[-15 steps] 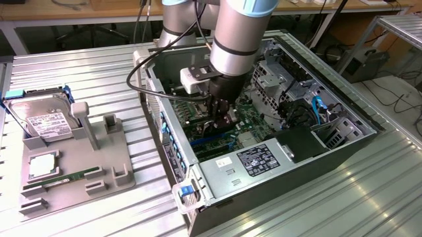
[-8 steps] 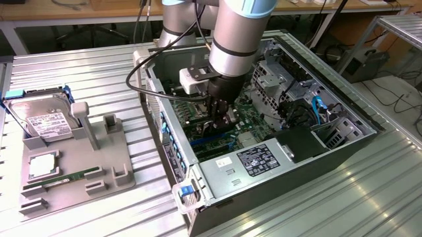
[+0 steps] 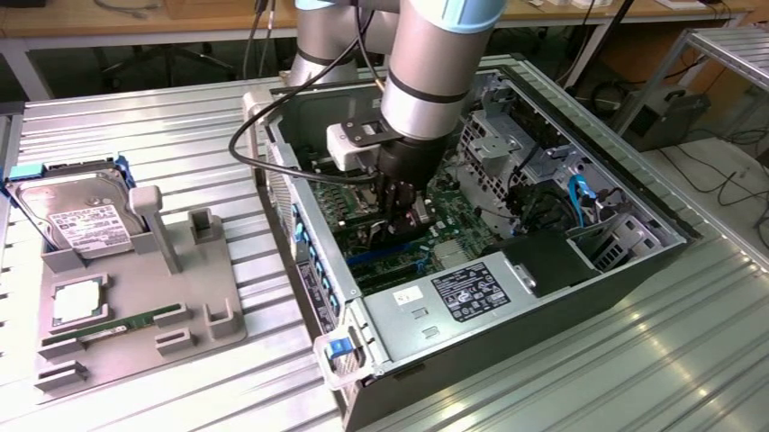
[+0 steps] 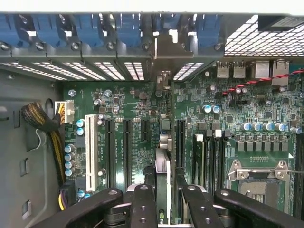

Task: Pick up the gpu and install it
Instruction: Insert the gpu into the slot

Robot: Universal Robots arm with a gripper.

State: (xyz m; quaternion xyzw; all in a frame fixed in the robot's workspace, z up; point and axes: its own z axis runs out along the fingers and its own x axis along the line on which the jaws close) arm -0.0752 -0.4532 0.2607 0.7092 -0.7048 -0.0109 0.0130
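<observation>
Gripper (image 3: 402, 209) is down inside the open computer case (image 3: 625, 270), low over the motherboard (image 3: 463, 216), pinching the gpu (image 3: 409, 225) on edge. From the exterior view I see the arm (image 3: 427, 63) reaching nearly straight down, the card a dark sliver under the fingers, roughly mid-board. Off to the exterior view's left, the grey parts tray (image 3: 132, 315) holds the hard drive (image 3: 72, 220) and a green memory stick (image 3: 126, 321); both are well apart from the work and I leave them alone.

Wrist view: gripper (image 4: 163, 199) fingers (image 4: 142, 209) are closed on both faces of the gpu (image 4: 162, 175), which I see edge-on, running away from the camera toward the rear slot openings (image 4: 118, 70) and their blue clips (image 4: 95, 31). The card sits between two of the long black expansion slots (image 4: 127, 147). I can't tell from here whether its bottom edge is over a slot, already in one, or over bare board between them. The bracket end looks lined up with the vertical metal piece (image 4: 164, 54) at the back wall, but contact there is not clear.

My read on doing this step well: keep the card square to the slot, no yaw. Bracket tab and edge connector need to go in together, so descend straight and slow. Watch for tilt in the pinch; a thin card can pivot between the pads. The white slot (image 4: 90, 147) and yellow cable bundle (image 4: 45, 123) are clear of the path.
</observation>
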